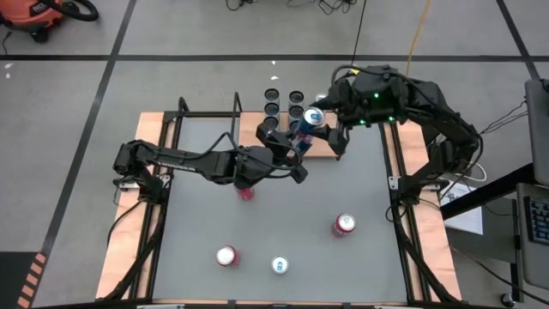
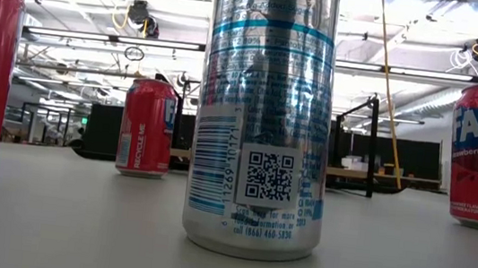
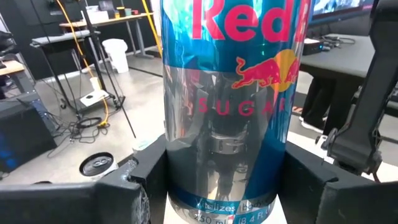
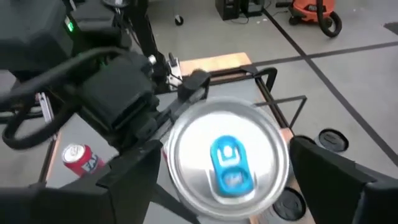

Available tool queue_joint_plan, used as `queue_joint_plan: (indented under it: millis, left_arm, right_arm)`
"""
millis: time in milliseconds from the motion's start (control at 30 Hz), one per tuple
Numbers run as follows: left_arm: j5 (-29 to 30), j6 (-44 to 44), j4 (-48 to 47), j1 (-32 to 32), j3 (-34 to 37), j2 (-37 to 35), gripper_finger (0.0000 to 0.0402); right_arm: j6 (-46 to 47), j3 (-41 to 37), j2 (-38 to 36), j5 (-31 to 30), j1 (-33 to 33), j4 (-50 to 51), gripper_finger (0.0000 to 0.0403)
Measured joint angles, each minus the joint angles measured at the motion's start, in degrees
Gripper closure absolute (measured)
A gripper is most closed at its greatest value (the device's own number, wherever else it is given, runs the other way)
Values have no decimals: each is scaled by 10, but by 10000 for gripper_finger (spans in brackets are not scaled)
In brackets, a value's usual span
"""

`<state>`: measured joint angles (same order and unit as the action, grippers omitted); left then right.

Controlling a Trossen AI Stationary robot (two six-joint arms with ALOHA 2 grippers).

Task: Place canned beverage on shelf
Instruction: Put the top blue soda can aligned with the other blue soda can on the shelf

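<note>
Both grippers meet at the slim blue-and-silver can (image 1: 307, 129) above the shelf (image 1: 319, 146): left gripper (image 3: 227, 186) pinches its lower body between its fingers, right gripper (image 4: 227, 171) straddles its top, spread; rigid, slick, dentable, best squeezed mid-wall.

Silver-blue can (image 3: 233, 106) clamped in left pincer (image 3: 230, 186).

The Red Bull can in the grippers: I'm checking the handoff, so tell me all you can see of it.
The Red Bull can is slim, blue and silver metal, with red lettering, a bull logo and a blue tab on its unopened silver top. It is held off the table, tilted, near the shelf. The left gripper clamps its lower body; the right gripper straddles its top.
</note>
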<state>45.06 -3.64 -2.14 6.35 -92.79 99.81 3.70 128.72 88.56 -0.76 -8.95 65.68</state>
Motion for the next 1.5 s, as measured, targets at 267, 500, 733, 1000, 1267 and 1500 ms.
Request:
queue_joint_plan:
  millis: [267, 500, 733, 1000, 1267, 1500]
  left_arm:
    - [0, -1, 0, 2, 0, 0, 184]
    - [3, -1, -3, 1, 0, 0, 184]
    - [4, -4, -7, 2, 0, 0, 150]
    - [-26, -42, 3, 2, 0, -9, 58]
    - [-25, -105, -9, -1, 0, -41, 37]
    - [-33, -226, -74, -23, -1, -93, 36]
  right_arm:
    - [15, 0, 2, 10, 0, 4, 136]
    - [23, 0, 2, 10, 0, 6, 213]
    - [15, 0, 2, 10, 0, 7, 220]
    - [-6, -1, -12, 12, -25, 23, 226]
    - [-33, -1, -39, 76, -84, 50, 225]
    - [-94, 0, -57, 131, -140, 77, 223]
